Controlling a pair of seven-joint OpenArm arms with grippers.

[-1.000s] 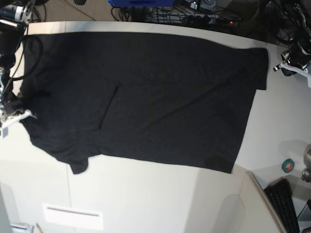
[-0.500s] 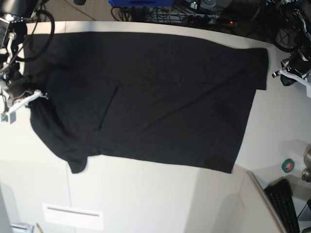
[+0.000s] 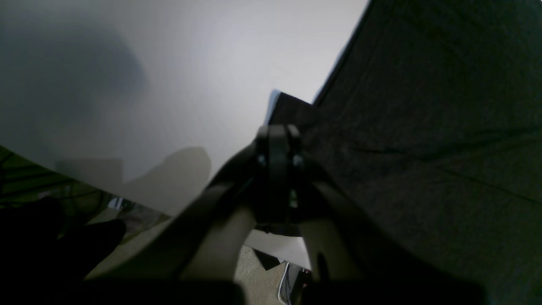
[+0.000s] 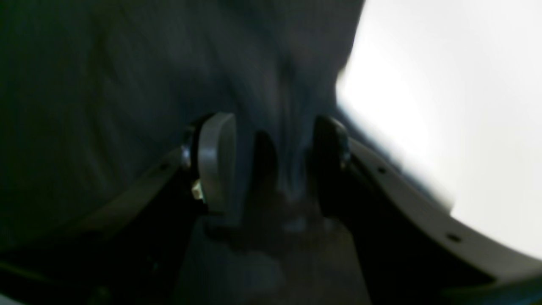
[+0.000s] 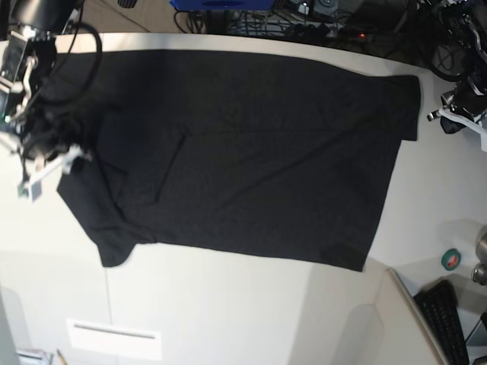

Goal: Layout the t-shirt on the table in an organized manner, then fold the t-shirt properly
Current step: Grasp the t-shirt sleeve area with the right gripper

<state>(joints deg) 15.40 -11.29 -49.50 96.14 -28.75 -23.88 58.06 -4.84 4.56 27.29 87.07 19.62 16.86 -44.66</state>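
The black t-shirt (image 5: 251,152) lies spread over the off-white table (image 5: 228,304), plain side up, with its left edge bunched into folds. My right gripper (image 5: 57,161) sits at that bunched edge. In the right wrist view its fingers (image 4: 216,161) stand apart, open, with a blurred ridge of t-shirt (image 4: 106,84) cloth between them and the bare table (image 4: 444,106) to the right. My left gripper (image 3: 277,140) is shut on nothing, hovering over the table (image 3: 169,63) just beside a corner of the t-shirt (image 3: 423,127). In the base view, the left gripper (image 5: 450,112) is near the shirt's far right corner.
A green tape roll (image 5: 452,259) and a black keyboard (image 5: 449,319) sit at the right front. A small white plate (image 5: 114,338) lies near the front edge. Cables and gear (image 5: 304,23) run behind the table's far edge.
My right gripper has moved right and toward the back, pushing the shirt's left edge inward into folds, and its jaws have opened. The left arm has barely moved.
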